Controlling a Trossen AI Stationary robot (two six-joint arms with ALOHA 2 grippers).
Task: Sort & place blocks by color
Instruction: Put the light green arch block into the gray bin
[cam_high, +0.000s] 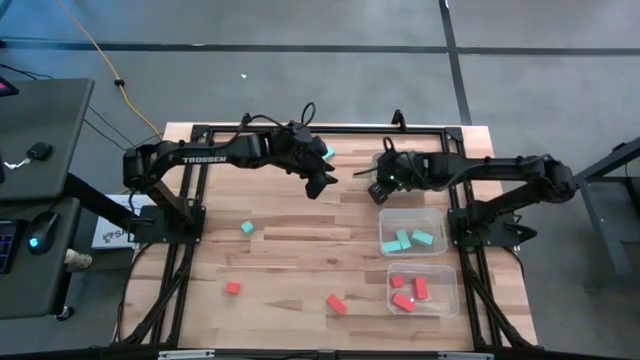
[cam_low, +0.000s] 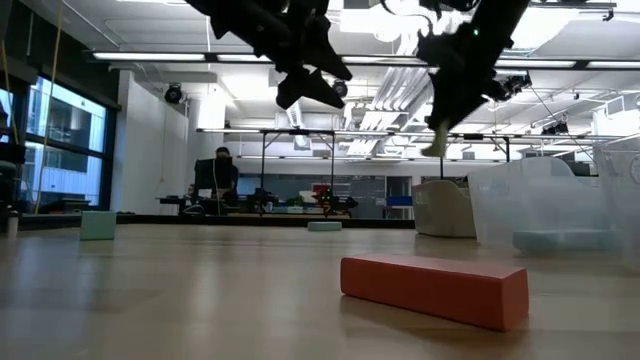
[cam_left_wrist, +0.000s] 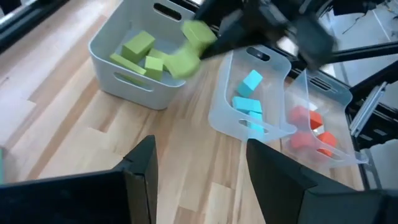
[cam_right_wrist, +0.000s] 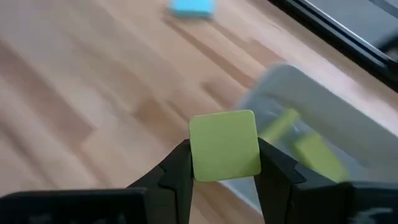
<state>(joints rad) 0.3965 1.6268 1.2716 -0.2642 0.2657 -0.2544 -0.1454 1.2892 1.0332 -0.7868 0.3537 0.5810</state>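
My right gripper (cam_right_wrist: 224, 177) is shut on a lime green block (cam_right_wrist: 224, 145) and holds it in the air by the edge of the clear bin (cam_right_wrist: 292, 93) that holds green blocks (cam_left_wrist: 138, 46). My left gripper (cam_left_wrist: 199, 168) hangs open and empty above the table's middle (cam_high: 322, 185), left of the right gripper (cam_high: 378, 190). Loose on the table lie two light blue blocks (cam_high: 247, 228) (cam_high: 327, 153), a red cube (cam_high: 232, 288) and a red bar (cam_high: 336, 303). My right gripper pinches the green block between its two fingers, one on each of two opposite sides (cam_right_wrist: 196, 155). The fingers slant down from the table's right. The block is lifted clear of the table, one square face toward the wrist camera.
Right of centre stand a bin with light blue blocks (cam_high: 440, 215) and, nearer, a bin with red blocks (cam_high: 452, 270). The red bar (cam_low: 435, 288) lies near the front edge. A person sits in the room far behind the table (cam_low: 222, 170).
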